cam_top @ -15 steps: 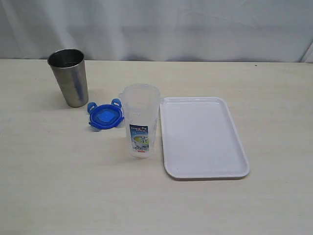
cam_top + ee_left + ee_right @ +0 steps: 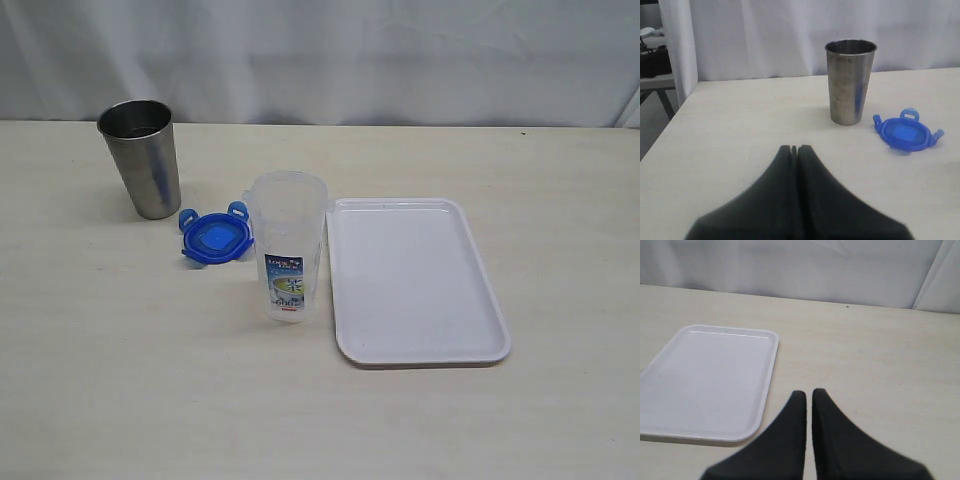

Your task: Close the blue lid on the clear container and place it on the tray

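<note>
Bright, even, diffuse light; faint soft shadow at 9 o'clock of the steel cup (image 2: 140, 158); wrist views' nearest foreground blurred.

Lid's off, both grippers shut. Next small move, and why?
Probably open the left gripper and ease it toward the blue lid. The lid lies flat on the table between the steel cup and the clear container, whose mouth is uncovered, and the left gripper is shut, empty and on that side.
</note>
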Robot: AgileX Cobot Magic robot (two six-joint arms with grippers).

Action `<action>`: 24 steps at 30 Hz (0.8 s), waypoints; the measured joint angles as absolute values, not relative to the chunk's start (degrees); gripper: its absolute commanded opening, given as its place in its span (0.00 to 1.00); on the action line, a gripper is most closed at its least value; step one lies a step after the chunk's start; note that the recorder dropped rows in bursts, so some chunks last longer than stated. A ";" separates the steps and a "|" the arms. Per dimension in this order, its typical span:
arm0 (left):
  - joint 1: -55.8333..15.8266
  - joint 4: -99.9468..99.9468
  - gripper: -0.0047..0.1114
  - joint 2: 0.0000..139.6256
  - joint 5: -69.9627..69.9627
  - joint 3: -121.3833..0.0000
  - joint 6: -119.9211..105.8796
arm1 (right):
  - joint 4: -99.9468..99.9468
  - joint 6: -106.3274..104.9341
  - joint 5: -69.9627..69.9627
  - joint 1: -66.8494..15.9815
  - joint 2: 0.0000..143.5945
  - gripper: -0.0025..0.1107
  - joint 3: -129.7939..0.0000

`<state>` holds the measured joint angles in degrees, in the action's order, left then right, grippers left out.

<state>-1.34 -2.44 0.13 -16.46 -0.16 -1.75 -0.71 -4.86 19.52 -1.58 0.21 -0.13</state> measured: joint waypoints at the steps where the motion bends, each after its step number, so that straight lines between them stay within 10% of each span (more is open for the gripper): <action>1: -1.34 -2.44 0.04 0.13 -13.59 -0.16 -1.75 | -0.71 -4.86 19.52 -1.58 0.21 0.06 -0.13; 12: -1.34 -2.44 0.06 0.13 29.61 -0.16 5.22 | -0.71 -4.86 19.52 -1.58 0.21 0.06 -0.13; 21: -1.34 -3.19 0.86 14.37 40.25 -1.92 9.80 | -0.71 -4.86 19.52 -1.58 0.21 0.06 -0.13; 24: -1.34 -6.37 0.91 21.77 42.28 -3.21 10.15 | -0.71 -4.86 19.52 -1.58 0.21 0.06 -0.13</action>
<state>-1.34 -6.37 21.77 42.28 -3.21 10.15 -0.71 -4.86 19.52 -1.58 0.21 -0.13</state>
